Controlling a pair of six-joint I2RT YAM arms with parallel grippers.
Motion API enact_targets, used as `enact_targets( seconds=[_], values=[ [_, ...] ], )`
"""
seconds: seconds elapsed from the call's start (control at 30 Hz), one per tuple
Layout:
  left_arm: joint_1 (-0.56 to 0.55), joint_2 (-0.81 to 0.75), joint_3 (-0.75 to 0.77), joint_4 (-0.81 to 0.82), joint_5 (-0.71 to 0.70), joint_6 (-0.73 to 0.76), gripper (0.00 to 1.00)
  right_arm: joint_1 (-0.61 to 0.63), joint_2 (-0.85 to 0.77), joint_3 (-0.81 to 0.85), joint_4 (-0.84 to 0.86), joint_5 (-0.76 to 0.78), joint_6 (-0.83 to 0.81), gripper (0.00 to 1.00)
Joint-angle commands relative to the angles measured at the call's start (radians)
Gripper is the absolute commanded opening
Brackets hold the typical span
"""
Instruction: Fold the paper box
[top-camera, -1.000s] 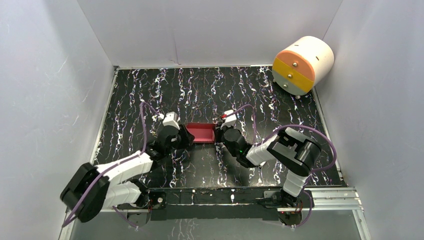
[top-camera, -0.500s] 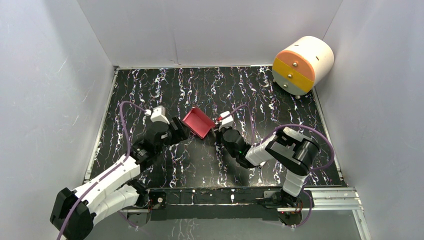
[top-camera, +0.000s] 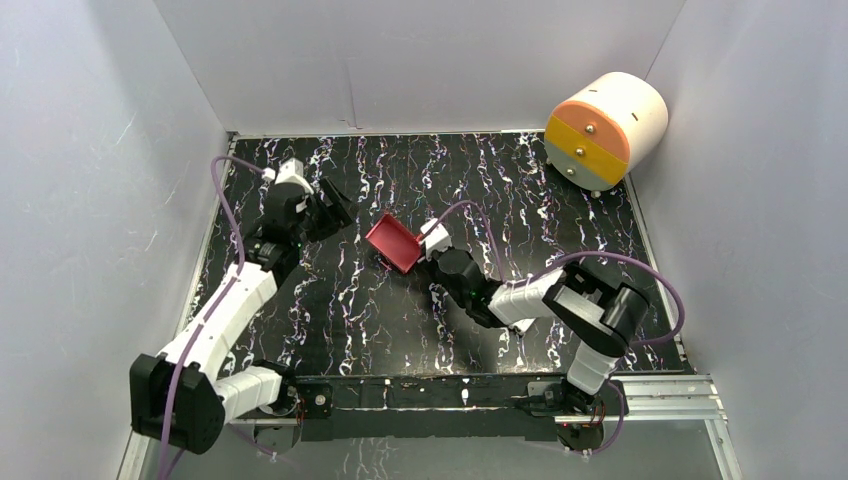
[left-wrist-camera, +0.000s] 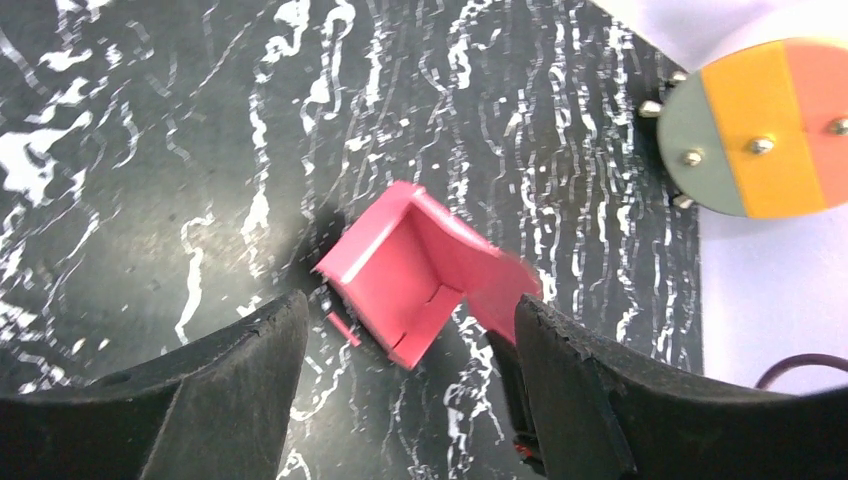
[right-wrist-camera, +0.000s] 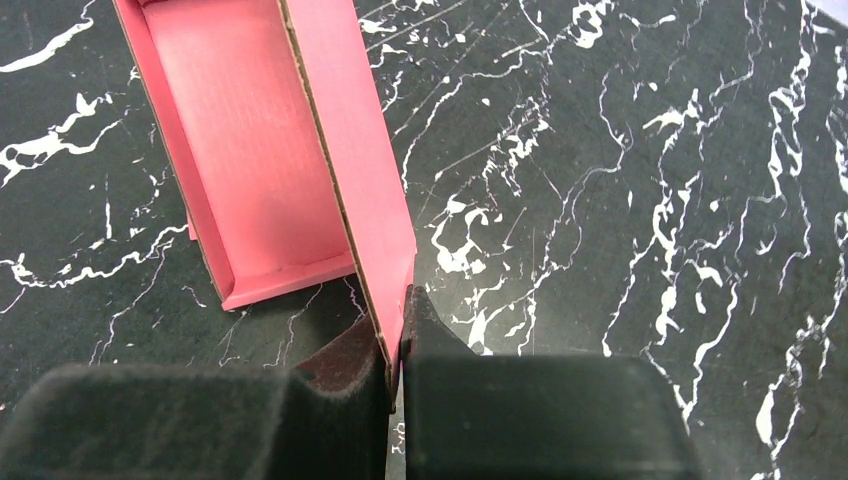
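Note:
The paper box (top-camera: 393, 243) is a small, shallow pink-red card box, tilted near the middle of the table. My right gripper (top-camera: 424, 247) is shut on the box's right side wall (right-wrist-camera: 355, 170) and holds it lifted at an angle. In the right wrist view the box's open inside (right-wrist-camera: 250, 150) faces the camera. My left gripper (top-camera: 335, 212) is open and empty, up at the far left, apart from the box. In the left wrist view the box (left-wrist-camera: 410, 275) lies ahead between the open fingers (left-wrist-camera: 230, 390).
A big white-and-orange cylinder (top-camera: 605, 128) stands at the back right corner, also in the left wrist view (left-wrist-camera: 760, 130). White walls close the black marbled table (top-camera: 300, 320) on three sides.
My left gripper let go of the box and pulled back to the far left. My right gripper kept its hold and turned the box almost in place, tilting it.

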Motion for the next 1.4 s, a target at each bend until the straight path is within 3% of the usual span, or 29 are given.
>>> enact_targets(
  seconds=[0.0, 0.27, 0.47, 0.9, 1.37],
  values=[
    [0.013, 0.069, 0.124, -0.014, 0.114, 0.044, 0.73, -0.016, -0.067, 0.069, -0.093, -0.051, -0.114, 0.09],
    [0.022, 0.214, 0.195, 0.0, 0.19, 0.028, 0.73, -0.109, -0.125, 0.155, -0.297, -0.3, -0.176, 0.11],
    [0.023, 0.286, 0.186, 0.067, 0.3, -0.033, 0.73, -0.131, -0.11, 0.197, -0.35, -0.384, -0.193, 0.12],
    [0.023, 0.336, 0.173, 0.036, 0.327, -0.041, 0.69, -0.138, -0.079, 0.228, -0.353, -0.38, -0.175, 0.12],
    [0.024, 0.328, 0.092, 0.133, 0.431, -0.146, 0.6, -0.139, -0.054, 0.265, -0.339, -0.338, -0.103, 0.1]
  ],
)
